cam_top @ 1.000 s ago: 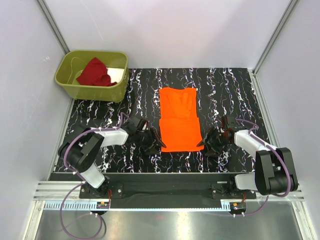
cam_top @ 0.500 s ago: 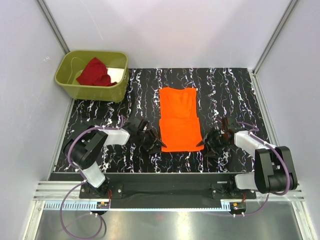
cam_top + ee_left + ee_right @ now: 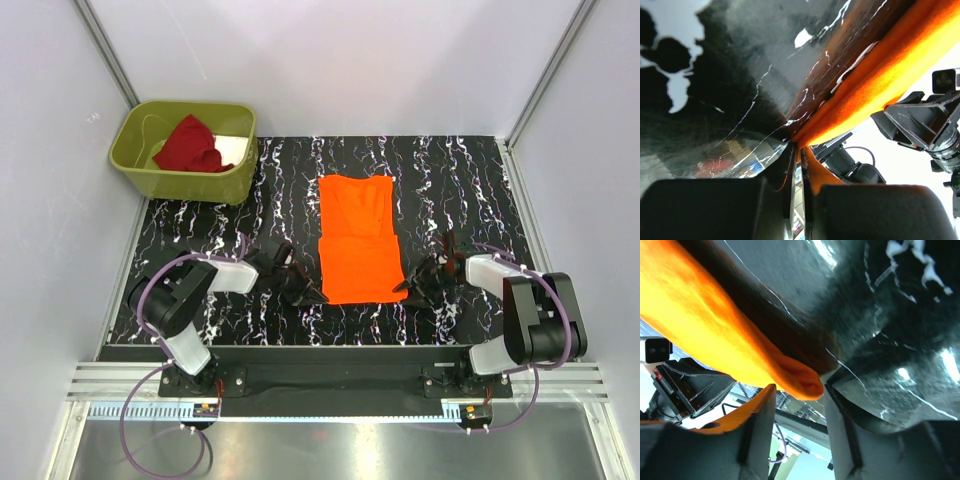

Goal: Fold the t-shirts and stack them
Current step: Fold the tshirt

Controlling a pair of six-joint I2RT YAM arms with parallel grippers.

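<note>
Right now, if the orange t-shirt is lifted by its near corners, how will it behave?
Probably floppy: the orange t-shirt lies flat and creased, so its middle would likely sag between the left tool and right tool. Likely light: thin cloth. Gripped only at its corner tips, it might slip.

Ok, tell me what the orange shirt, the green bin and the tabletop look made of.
Orange shirt: soft knit cloth, matte, fine ribbed weave visible up close. Green bin: probably moulded plastic, smooth rounded rim. Tabletop: black with white veins, marble look, glossy reflections; perhaps a printed sheet.
</note>
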